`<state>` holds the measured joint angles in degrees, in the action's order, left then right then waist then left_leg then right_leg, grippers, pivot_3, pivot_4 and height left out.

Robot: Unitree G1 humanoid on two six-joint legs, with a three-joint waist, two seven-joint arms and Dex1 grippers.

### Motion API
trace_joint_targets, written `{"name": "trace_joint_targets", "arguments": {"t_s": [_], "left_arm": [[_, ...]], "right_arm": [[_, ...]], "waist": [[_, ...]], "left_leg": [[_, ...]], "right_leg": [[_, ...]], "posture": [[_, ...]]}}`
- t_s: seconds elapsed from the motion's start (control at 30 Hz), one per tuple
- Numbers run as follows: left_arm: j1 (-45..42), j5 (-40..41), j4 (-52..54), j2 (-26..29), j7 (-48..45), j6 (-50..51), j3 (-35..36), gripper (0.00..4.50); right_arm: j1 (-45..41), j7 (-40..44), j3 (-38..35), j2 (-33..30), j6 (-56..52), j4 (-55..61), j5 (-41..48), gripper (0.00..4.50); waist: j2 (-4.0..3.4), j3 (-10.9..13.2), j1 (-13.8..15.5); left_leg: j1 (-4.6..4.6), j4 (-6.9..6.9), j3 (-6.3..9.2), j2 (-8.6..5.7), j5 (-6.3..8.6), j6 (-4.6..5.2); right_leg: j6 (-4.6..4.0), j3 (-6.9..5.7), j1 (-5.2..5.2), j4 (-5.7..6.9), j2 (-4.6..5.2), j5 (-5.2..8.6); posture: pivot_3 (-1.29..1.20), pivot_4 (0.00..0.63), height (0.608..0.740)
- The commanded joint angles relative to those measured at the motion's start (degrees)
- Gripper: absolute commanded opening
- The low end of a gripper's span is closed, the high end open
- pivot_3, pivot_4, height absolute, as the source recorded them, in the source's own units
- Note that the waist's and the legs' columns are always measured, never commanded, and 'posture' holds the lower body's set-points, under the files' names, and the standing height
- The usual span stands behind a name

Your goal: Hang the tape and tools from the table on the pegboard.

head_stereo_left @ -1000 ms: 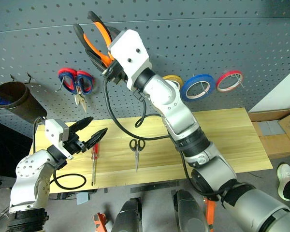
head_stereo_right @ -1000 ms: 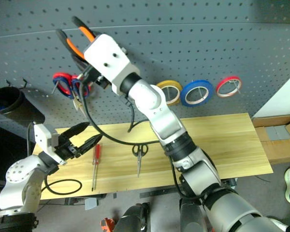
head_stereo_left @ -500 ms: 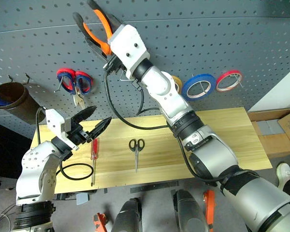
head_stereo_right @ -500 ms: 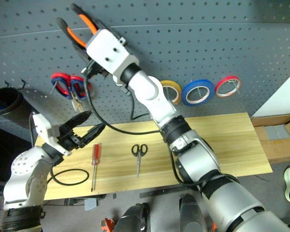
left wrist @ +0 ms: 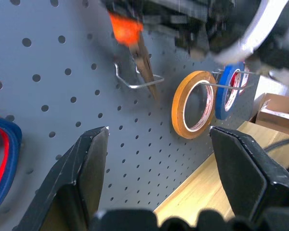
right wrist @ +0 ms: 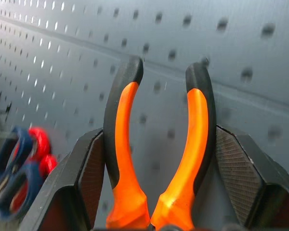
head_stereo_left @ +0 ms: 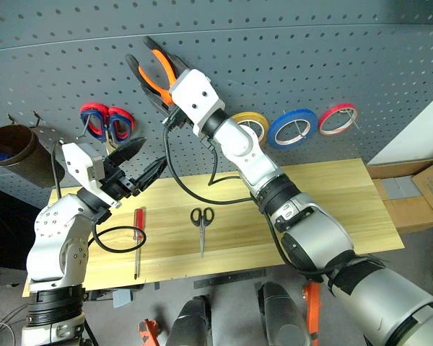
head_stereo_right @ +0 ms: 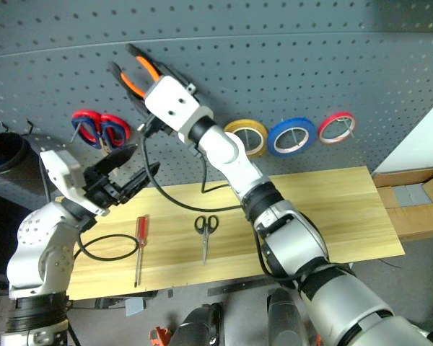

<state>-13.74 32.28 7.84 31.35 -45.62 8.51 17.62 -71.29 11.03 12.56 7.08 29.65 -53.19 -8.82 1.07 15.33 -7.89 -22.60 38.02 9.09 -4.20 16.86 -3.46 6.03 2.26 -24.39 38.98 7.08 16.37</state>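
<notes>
Pinching orange-and-black-handled pliers (head_stereo_left: 153,72) (handles up), the right gripper (head_stereo_left: 175,97) holds them with their jaws down in a bare wire hook (left wrist: 135,83) on the grey perforated pegboard (head_stereo_left: 310,58).

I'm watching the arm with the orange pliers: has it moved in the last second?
Yes. The right gripper, shut on the orange pliers, has come down the pegboard, nearer the level of the yellow roll.

Pegboard (head_stereo_left: 332,58): matt grey perforated panel with bare metal wire hooks (left wrist: 135,84). Table (head_stereo_left: 325,209): light, smooth wood planks. Pliers (right wrist: 159,144): glossy orange and black plastic-looking handles. Tape (head_stereo_left: 292,128): glossy blue roll. Scissors (head_stereo_left: 200,222): black handles, metal blades.
</notes>
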Motion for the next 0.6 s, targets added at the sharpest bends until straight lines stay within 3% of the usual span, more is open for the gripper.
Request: {"name": "trace_joint_targets", "arguments": {"t_s": [0.03,0.23,0.4,0.6], "left_arm": [[-0.54,0.25,0.53,0.04,0.35,-0.85,0.69,3.58],[-0.83,-0.39,-0.62,0.13,1.02,-1.26,0.96,3.58],[-0.96,-1.10,-1.35,0.27,1.43,-1.34,0.76,3.58],[-0.03,-1.07,-1.31,0.67,2.13,0.59,0.78,3.58]], "right_arm": [[1.26,-1.64,-0.66,-0.29,0.46,2.35,-0.72,2.90],[3.91,-1.25,-1.29,-0.15,-1.31,4.23,-0.28,2.90],[4.80,-1.73,-1.93,-0.50,-4.08,5.80,-0.10,4.48],[8.37,-1.46,-1.97,-2.61,-9.39,15.65,-0.57,4.48]], "waist": [[0.00,0.00,0.01],[0.00,0.00,-0.02],[0.01,0.00,0.01],[0.02,-0.01,0.69]], "left_leg": [[0.00,0.01,0.01,0.00,-0.01,-0.02],[0.01,0.05,0.02,0.00,-0.03,-0.05],[0.01,0.06,0.04,0.00,-0.04,-0.07],[0.01,0.11,0.14,0.01,-0.22,-0.20]], "right_leg": [[-0.01,0.00,0.00,0.01,0.00,0.00],[-0.04,-0.01,0.02,0.03,-0.01,-0.02],[-0.05,-0.02,0.03,0.03,-0.02,-0.03],[-0.15,-0.10,0.05,0.11,-0.05,-0.17]], "posture": [[-0.01,0.254,0.740],[-0.01,0.253,0.740],[-0.02,0.251,0.740],[-0.02,0.252,0.740]]}}
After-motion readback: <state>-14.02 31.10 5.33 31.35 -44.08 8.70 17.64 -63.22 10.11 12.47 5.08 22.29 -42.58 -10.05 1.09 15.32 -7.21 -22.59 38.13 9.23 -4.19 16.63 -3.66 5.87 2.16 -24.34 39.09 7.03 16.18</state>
